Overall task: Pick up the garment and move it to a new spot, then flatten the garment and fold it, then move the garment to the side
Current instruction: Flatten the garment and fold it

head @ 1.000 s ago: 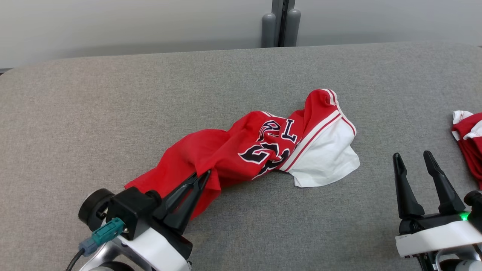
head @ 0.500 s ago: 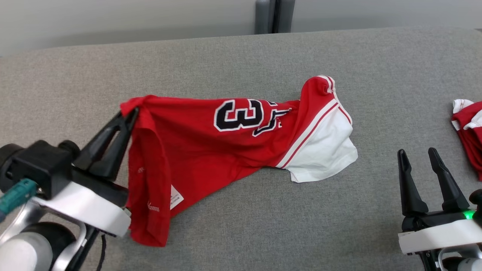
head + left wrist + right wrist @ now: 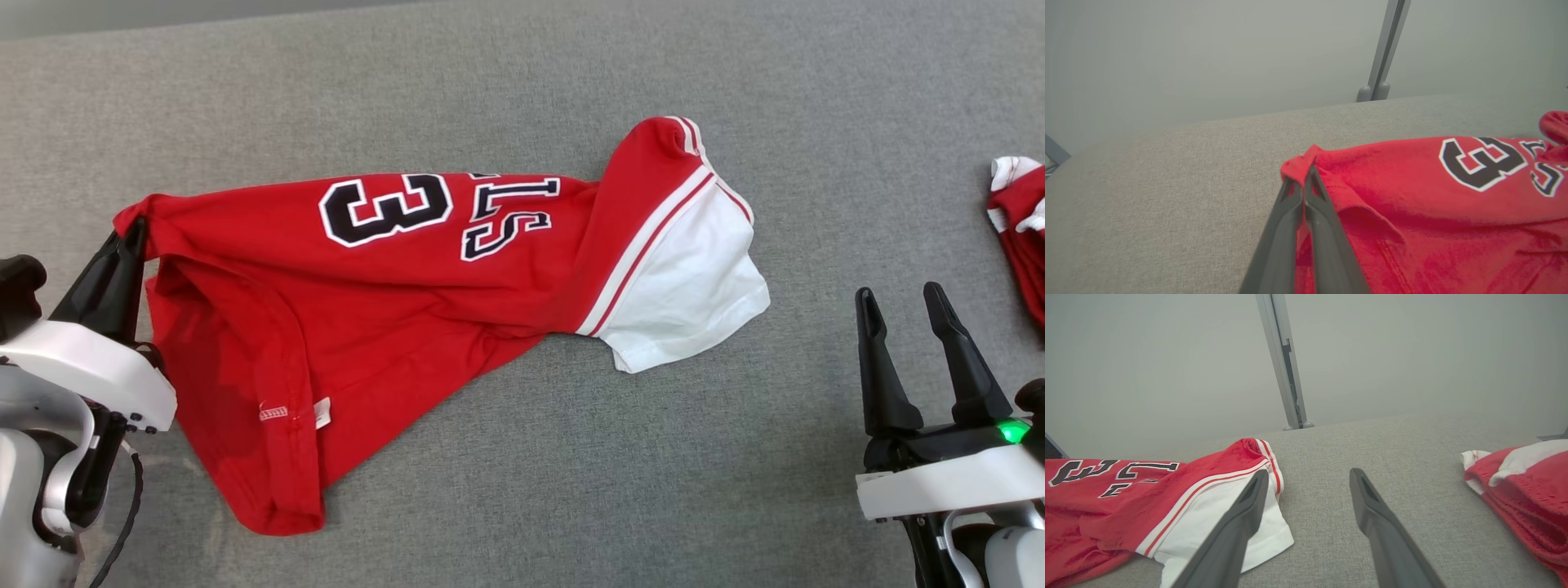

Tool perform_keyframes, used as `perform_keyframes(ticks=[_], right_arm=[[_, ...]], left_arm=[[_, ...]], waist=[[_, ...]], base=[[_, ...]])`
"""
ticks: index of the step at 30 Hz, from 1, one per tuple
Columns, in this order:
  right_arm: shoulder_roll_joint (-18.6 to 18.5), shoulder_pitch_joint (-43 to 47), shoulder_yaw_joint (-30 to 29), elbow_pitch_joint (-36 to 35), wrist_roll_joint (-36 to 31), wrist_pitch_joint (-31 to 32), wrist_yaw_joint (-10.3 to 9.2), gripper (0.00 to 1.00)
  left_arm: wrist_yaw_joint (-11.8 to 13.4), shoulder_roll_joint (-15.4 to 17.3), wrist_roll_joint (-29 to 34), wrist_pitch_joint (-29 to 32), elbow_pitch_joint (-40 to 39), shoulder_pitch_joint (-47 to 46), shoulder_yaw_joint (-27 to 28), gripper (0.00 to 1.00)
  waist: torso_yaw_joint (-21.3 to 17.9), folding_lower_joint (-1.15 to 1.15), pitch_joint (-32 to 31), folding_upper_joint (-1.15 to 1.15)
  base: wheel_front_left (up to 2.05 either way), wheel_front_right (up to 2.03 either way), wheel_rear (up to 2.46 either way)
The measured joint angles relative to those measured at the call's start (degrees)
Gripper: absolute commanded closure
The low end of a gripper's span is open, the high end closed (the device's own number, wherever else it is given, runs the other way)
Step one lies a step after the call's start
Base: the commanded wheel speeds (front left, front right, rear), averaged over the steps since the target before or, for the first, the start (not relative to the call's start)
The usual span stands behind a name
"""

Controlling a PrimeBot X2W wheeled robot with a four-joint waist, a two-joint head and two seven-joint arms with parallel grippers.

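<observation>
Pinching garment (image 3: 392,302) corner, left claw (image 3: 135,233), grey table (image 3: 522,82) beyond

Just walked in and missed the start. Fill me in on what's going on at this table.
The left gripper is shut on a corner of the red jersey, holding it stretched sideways over the grey table; the rest lies rumpled, white sleeve on the surface. The right gripper hangs open and empty, apart from the sleeve. Another red and white garment lies at the far right. Nothing is flattened or folded yet.
</observation>
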Motion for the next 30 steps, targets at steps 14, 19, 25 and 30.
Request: perform_keyframes(ticks=[14,19,25,30], right_arm=[[-0.44,-0.87,-0.27,0.85,-0.60,-0.26,0.00,0.00],[-0.63,0.41,-0.71,0.84,-1.24,0.45,0.00,0.00],[-1.12,1.54,-0.54,0.21,-2.26,1.65,0.00,0.00],[-1.30,2.38,-0.16,0.02,-2.81,2.47,0.00,0.00]], left_arm=[[2.58,-6.87,0.65,-12.47,13.56,-0.53,0.15,0.00],[4.71,-10.20,0.59,-18.15,10.81,3.85,0.83,0.00],[6.12,-11.70,1.09,-21.27,5.25,9.23,2.21,0.00],[7.15,-10.61,2.41,-21.60,-0.25,15.04,2.47,0.00]], waist=[[1.11,0.00,-0.83,0.00],[2.11,0.00,-3.15,0.00],[3.28,0.00,-5.97,0.00],[3.70,0.00,-8.37,0.00]], base=[[0.00,0.00,0.00],[0.00,0.00,0.00],[0.00,0.00,0.00],[0.00,0.00,0.00]])
